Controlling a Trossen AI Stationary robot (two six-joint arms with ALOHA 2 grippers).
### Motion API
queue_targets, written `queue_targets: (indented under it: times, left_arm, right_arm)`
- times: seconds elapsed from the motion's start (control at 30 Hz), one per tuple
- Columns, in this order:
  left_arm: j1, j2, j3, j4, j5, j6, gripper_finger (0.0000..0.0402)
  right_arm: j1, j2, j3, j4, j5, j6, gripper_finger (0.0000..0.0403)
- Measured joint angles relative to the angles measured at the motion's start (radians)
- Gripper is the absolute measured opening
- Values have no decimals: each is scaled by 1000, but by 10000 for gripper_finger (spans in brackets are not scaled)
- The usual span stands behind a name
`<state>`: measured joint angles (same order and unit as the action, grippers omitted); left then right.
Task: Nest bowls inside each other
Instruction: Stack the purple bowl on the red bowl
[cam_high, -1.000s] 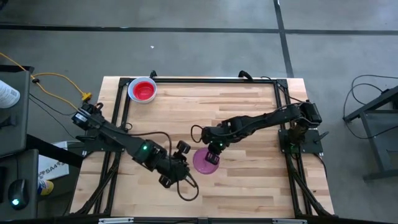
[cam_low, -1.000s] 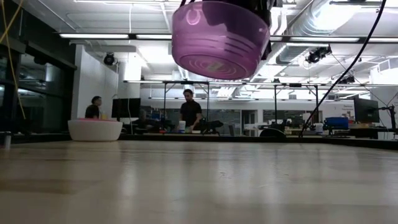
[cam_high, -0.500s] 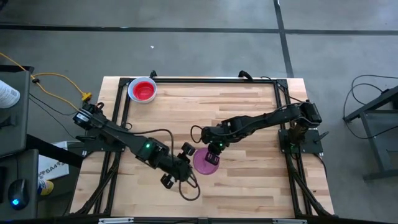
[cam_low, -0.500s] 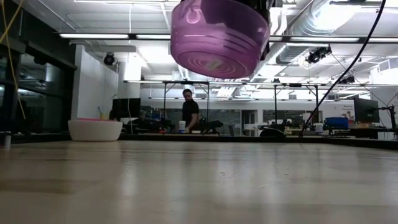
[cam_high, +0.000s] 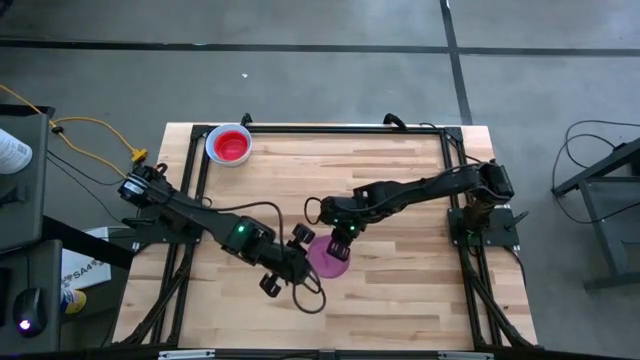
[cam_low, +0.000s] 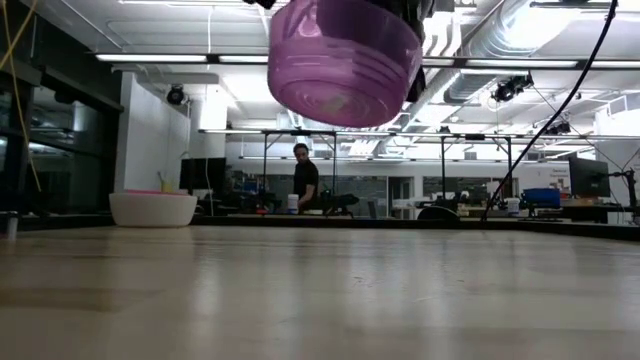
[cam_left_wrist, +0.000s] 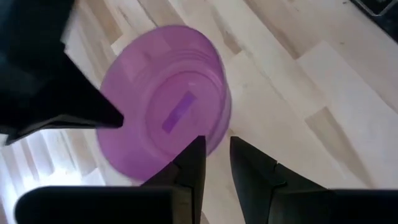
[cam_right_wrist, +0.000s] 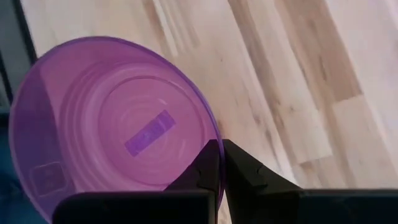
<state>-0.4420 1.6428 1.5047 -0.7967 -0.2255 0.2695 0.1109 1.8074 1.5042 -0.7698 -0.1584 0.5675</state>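
A purple bowl (cam_high: 330, 256) hangs above the middle of the table with its opening up, tilted in the low view (cam_low: 345, 60). My right gripper (cam_high: 340, 242) is shut on its rim. My left gripper (cam_high: 303, 245) is open. It stands at the bowl's left side, its fingertips (cam_left_wrist: 216, 146) right at the rim. A red bowl (cam_high: 230, 146) sits inside a white bowl (cam_high: 212, 138) at the table's far left corner. My right gripper pinches the purple bowl's rim (cam_right_wrist: 216, 138) between its two fingers, one inside the bowl and one outside. The fingers slant down from the table's right. The bowl is lifted clear of the table and tilted. My left gripper may or may not touch the rim (cam_left_wrist: 219, 127); I cannot tell.
The white bowl (cam_low: 153, 208) rests on its base at the far left of the wooden table (cam_high: 400, 290). Bare wood lies to the right and near side of the purple bowl. A person (cam_low: 304, 180) stands in the room behind.
My left gripper has stayed at the purple bowl's left side, with its gap unchanged. The purple bowl has tipped a little more in my right gripper's hold and stays lifted.
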Motion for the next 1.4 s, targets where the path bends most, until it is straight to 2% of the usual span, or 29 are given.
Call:
queue_targets:
  times: [0.5,0.67,1.4]
  left_arm:
    - [2,8,0,43,15,69,72]
    - [40,34,1,48,88,69,72]
    - [43,43,0,39,82,105,72]
  right_arm:
    - [-2,0,10,4,3,-34,3]
    - [1,0,9,2,0,-45,3]
    - [8,0,9,25,-54,-69,3]
